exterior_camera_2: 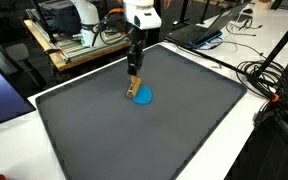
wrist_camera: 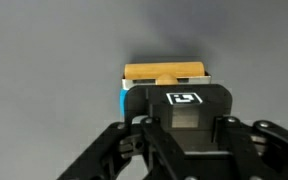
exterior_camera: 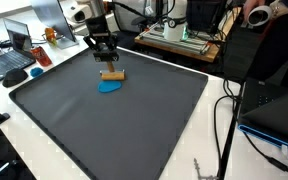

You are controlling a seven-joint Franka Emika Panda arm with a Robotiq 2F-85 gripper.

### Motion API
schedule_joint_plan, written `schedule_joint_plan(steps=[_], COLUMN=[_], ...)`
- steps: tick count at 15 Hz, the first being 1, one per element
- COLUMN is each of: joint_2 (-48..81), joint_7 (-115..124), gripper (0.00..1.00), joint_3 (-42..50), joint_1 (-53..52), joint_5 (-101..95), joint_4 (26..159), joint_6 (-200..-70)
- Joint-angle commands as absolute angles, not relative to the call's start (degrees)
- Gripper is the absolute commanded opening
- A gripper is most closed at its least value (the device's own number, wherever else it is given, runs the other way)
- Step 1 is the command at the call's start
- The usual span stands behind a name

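A tan wooden roller (exterior_camera: 112, 73) sits between the fingers of my gripper (exterior_camera: 107, 62), which is shut on it. The roller is low over a blue flat piece (exterior_camera: 110, 87) that lies on the dark grey mat (exterior_camera: 134, 130). Whether roller and blue piece touch I cannot tell. From the opposite side, the gripper (exterior_camera_2: 134, 76) points down with the roller (exterior_camera_2: 133, 88) at its tip and the blue piece (exterior_camera_2: 144, 97) just beside it. In the wrist view the roller (wrist_camera: 164, 72) shows beyond the gripper (wrist_camera: 170, 86), with a strip of the blue piece (wrist_camera: 123, 98) at its left edge.
The mat lies on a white table (exterior_camera: 216, 120). A laptop (exterior_camera: 14, 55) and an orange object (exterior_camera: 51, 35) stand at one side. A wooden rack with electronics (exterior_camera: 179, 38) is behind the mat. Cables (exterior_camera_2: 269, 80) and another laptop (exterior_camera_2: 209, 30) lie past the mat's edge.
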State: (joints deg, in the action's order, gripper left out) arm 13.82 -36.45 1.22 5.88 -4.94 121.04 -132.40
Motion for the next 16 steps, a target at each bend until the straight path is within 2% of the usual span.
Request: schedule_joint_plan(steps=[1,16], joint_2=[15.4,11.0], joint_7=[-36.6,-36.2], gripper=[0.22,0.22], joint_3=[1.6,2.4], joint_1=[6.3,9.8], joint_5=[-6.6,3.6], joint_4=[124.2,122.1], joint_6=[-131.2,-131.0])
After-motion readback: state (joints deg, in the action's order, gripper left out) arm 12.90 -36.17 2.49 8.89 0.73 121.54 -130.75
